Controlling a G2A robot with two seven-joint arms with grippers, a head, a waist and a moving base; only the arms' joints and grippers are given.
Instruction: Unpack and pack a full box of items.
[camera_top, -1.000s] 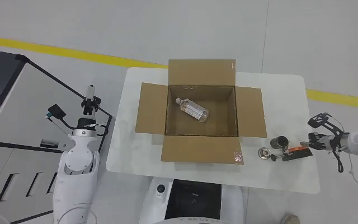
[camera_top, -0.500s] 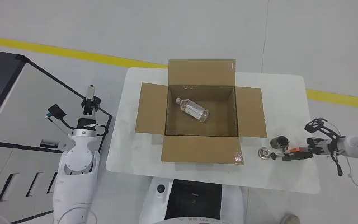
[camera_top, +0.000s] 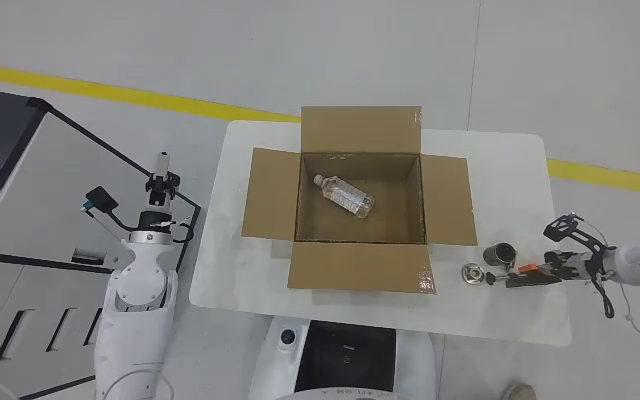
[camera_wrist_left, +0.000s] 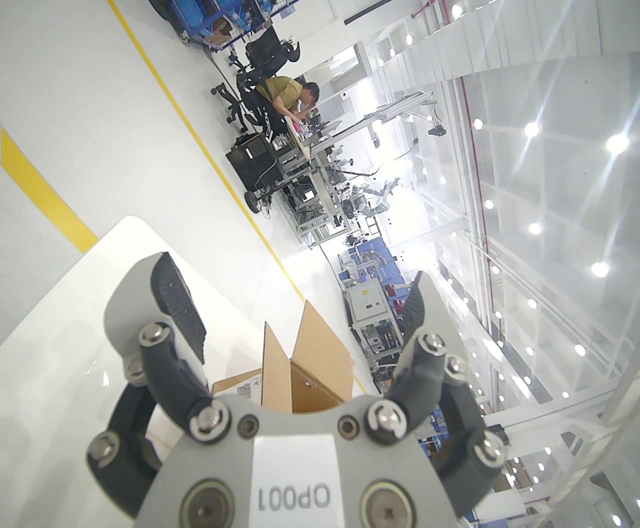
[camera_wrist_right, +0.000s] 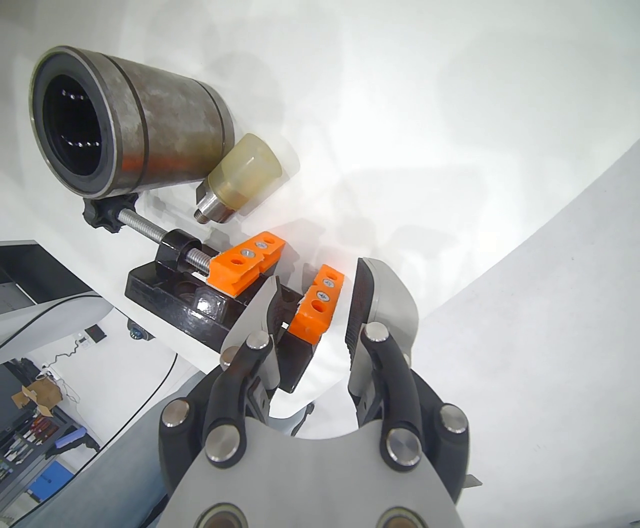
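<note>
**At the surface's (camera_top: 500, 180) right edge: vise grasp pending**

Off its left side, the left pincer (camera_wrist_left: 295, 280) hangs wide, empty. A brown cardboard box (camera_top: 360, 265) holds a clear plastic bottle (camera_top: 345, 195). Beside a grey steel cylinder (camera_wrist_right: 130, 130) lies a black-and-orange vise (camera_wrist_right: 200, 300), the right pincer (camera_wrist_right: 317, 290) part-open around its orange end block (camera_wrist_right: 315, 315). Best to close squarely there, clear of the screw (camera_wrist_right: 150, 230).

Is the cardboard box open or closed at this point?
Open. In the top view all four flaps of the box are spread outward, and a bottle lies on its side inside it.
</note>
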